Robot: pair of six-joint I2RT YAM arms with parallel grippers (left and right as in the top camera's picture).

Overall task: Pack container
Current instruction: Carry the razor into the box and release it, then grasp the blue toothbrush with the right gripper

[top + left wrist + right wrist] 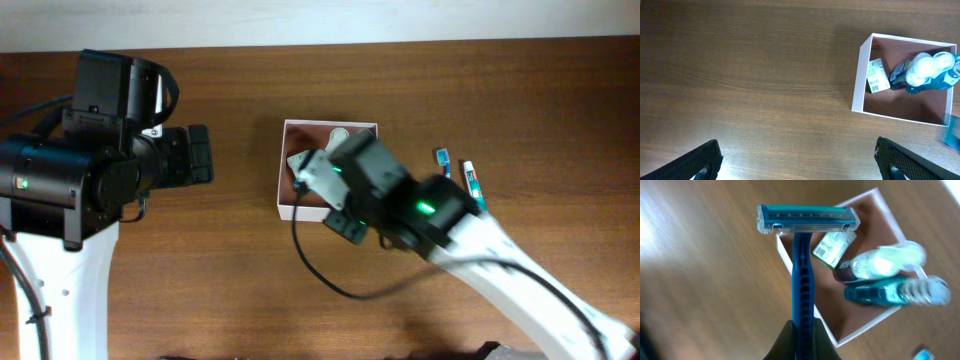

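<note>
Packing looks partly done. The container (pixel 281 170) sits near the middle of the table (pixel 230 290), and the wrist views show three things lying in it: a small green-and-white carton (pixel 878 76) against its left wall, a whitish wrapped item (pixel 882 262) and a teal one (pixel 890 292) beside it. The right gripper (pixel 801 330) is clamped on the handle of a blue disposable razor (pixel 801 275), whose head hangs over the container's edge, so this piece is not yet in. Two small blue-and-white items (pixel 470 182) lie on the table just right of the container, probably waiting their turn. The left gripper (pixel 796 150) is well to the left, fingers spread wide and holding nothing
</note>
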